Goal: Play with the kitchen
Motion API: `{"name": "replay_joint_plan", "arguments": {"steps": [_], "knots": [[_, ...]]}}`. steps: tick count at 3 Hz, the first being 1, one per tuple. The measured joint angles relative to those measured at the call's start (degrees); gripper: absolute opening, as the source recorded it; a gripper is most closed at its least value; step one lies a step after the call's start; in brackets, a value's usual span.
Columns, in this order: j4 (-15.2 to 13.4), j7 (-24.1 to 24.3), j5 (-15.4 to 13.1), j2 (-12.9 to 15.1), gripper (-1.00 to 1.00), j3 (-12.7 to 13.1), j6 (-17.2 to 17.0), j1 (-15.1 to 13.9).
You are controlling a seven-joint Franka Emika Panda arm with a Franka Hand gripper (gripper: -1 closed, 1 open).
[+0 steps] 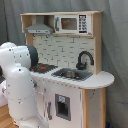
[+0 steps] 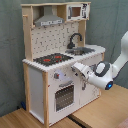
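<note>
The kitchen (image 1: 75,46) is a white and light-wood toy set with a tile-patterned back, seen in both exterior views. On its counter are a black stovetop (image 2: 52,59) with red burners, a sink (image 2: 83,50) and a black faucet (image 2: 75,39). A grey hood (image 2: 49,20) hangs above, and the oven door (image 2: 64,97) is on the front. In the second exterior view my gripper (image 2: 76,67) is close to the front panel, just below the counter edge and above the oven door. In the first exterior view my own arm (image 1: 20,85) hides the gripper.
A toy microwave (image 1: 70,23) sits in the top shelf. A grey curtain (image 2: 10,60) hangs behind the kitchen. The kitchen stands on a wooden surface (image 2: 100,114). My white arm reaches in from the second exterior view's right.
</note>
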Motion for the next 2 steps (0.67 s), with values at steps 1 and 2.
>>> {"name": "replay_joint_plan", "arguments": {"steps": [1, 2], "knots": [[1.07, -3.72, 0.05, 0.28, 1.00, 3.58, -2.58, 0.19], [2.36, -7.66, 0.26, 0.34, 1.00, 5.73, -6.00, 0.20]]}}
